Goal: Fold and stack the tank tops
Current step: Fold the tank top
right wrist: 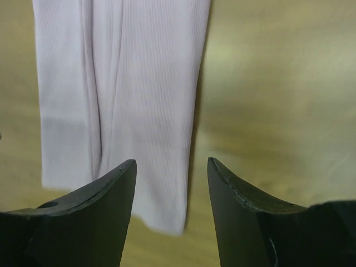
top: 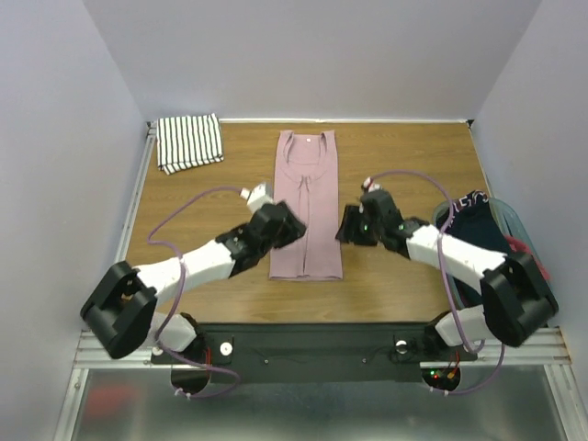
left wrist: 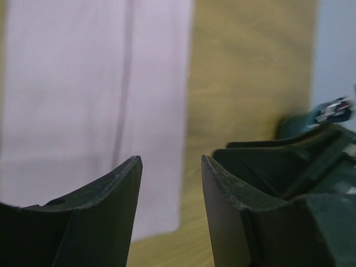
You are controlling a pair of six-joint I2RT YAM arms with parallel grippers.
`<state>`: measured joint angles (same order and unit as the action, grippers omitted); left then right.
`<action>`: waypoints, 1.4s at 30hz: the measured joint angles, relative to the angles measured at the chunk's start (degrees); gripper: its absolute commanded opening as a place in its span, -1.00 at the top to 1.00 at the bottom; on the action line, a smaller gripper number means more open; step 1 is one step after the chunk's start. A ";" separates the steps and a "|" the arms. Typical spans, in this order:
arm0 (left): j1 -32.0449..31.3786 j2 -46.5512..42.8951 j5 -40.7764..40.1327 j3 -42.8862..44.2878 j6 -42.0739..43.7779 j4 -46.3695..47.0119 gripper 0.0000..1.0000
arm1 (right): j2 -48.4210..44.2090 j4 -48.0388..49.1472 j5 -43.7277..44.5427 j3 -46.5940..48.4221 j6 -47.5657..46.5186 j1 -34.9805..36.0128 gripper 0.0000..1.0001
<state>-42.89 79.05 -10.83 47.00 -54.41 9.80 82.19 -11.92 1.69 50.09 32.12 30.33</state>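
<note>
while both arms reach in over the middle of the wooden table (top: 404, 161), the pink tank top (top: 306, 207) lies flat in the centre of the top view. it's folded lengthwise into a long narrow strip, scoop neck at the upper end and hem toward the bottom of the frame.

the left gripper (top: 296, 230) sits over the strip's left half, a bit below its middle. the right gripper (top: 342, 230) sits at the right edge at about the same height, so they face each other across the cloth. from above i honestly can't tell if either one is touching the fabric.

the wrist views help with the jaws. in the left wrist view the left gripper (left wrist: 171, 167) has its two fingers spread apart with nothing between them, just the pink tank top (left wrist: 94, 89) and bare wood behind the gap. it's the same in the right wrist view: the right gripper (right wrist: 171, 167) is spread wide and holds nothing, and the pink tank top (right wrist: 119, 83) hangs down the upper left of the frame with a lengthwise crease showing.

the striped tank top (top: 189, 141) is already folded into a small square in the upper left corner of the table, well apart from the pink one. a dark garment (top: 478, 225) is bunched at the right edge, with a bit of something red (top: 525, 248) just beside it.
</note>
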 measured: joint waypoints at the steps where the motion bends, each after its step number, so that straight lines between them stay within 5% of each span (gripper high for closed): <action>1: -1.88 -2.38 -1.57 -3.67 -1.49 -2.10 -0.15 | -2.38 -0.07 -0.33 -3.78 1.22 1.66 -0.19; 7: -7.43 -12.98 -9.25 -16.72 -9.81 -16.41 -0.18 | -13.53 -1.73 -1.46 -17.53 8.00 6.62 -0.19; 14: -8.81 -19.65 -12.61 -18.93 -15.08 -21.20 -0.23 | -15.63 0.74 -1.57 -23.10 14.75 9.97 -0.18; 29: -8.76 -11.50 -12.48 -21.16 -14.51 -15.85 -0.17 | -12.04 8.66 -0.68 -24.44 20.68 11.72 -0.07; 42: -8.76 -9.75 -10.51 -22.36 -13.25 -10.14 0.25 | -8.63 14.27 -0.37 -24.44 22.12 13.35 0.11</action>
<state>-51.66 69.30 -21.34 24.64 -67.66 -0.34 73.56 2.35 1.32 25.65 54.24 43.68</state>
